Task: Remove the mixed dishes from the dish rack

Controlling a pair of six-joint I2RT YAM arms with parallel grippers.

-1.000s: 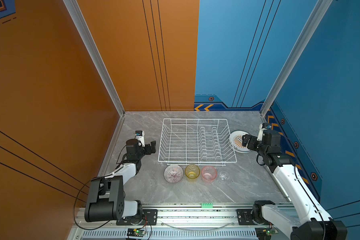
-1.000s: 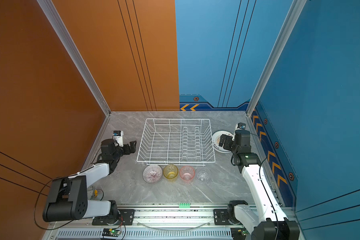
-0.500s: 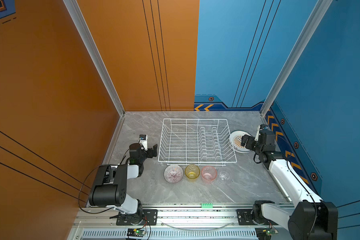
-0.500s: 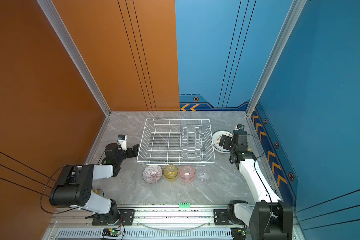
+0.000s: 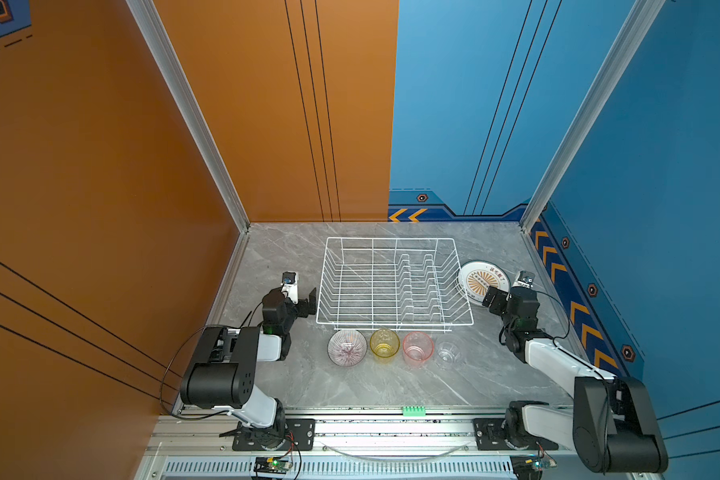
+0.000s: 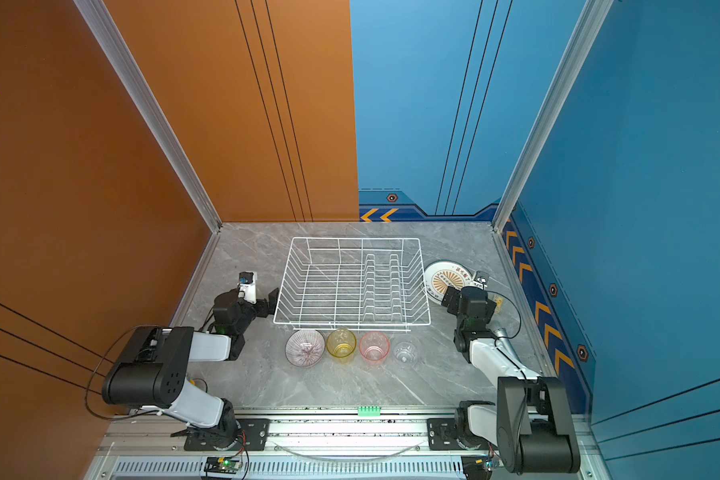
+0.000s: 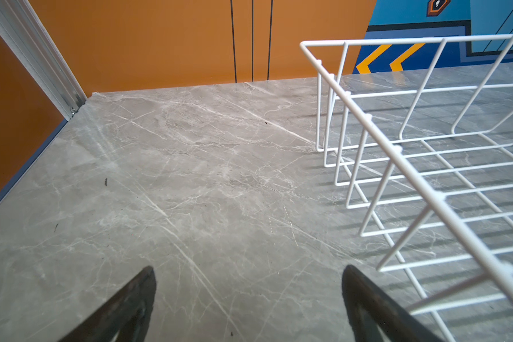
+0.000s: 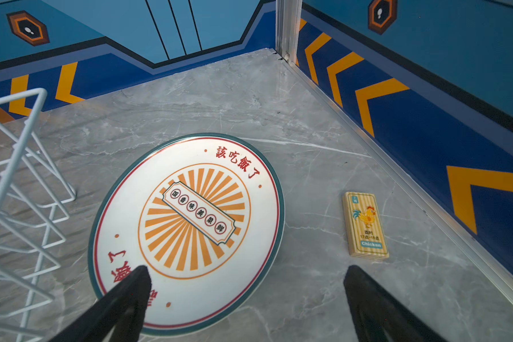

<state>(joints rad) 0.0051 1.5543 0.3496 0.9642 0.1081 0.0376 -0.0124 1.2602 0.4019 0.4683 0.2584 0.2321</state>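
The white wire dish rack (image 5: 393, 286) (image 6: 352, 286) stands mid-table with nothing in it. A white dark-rimmed plate (image 5: 484, 279) (image 8: 187, 231) with an orange sunburst lies flat just right of the rack. In front of the rack a striped bowl (image 5: 347, 347), a yellow tumbler (image 5: 384, 345), a pink tumbler (image 5: 417, 347) and a clear tumbler (image 5: 448, 353) stand in a row. My left gripper (image 5: 304, 297) (image 7: 248, 284) hangs open and holds nothing beside the rack's left wall. My right gripper (image 5: 493, 297) (image 8: 246, 284) is open over the plate's near edge, not gripping it.
A small wooden block (image 8: 365, 226) printed with a chicken lies right of the plate, near the blue side wall. The orange wall and a corner post close the left side. Both arms are folded low near the front rail (image 5: 366, 428).
The right gripper has come down lower. The right gripper has drawn back a little from the plate; the left gripper has shifted slightly toward the rack. Both stay open.
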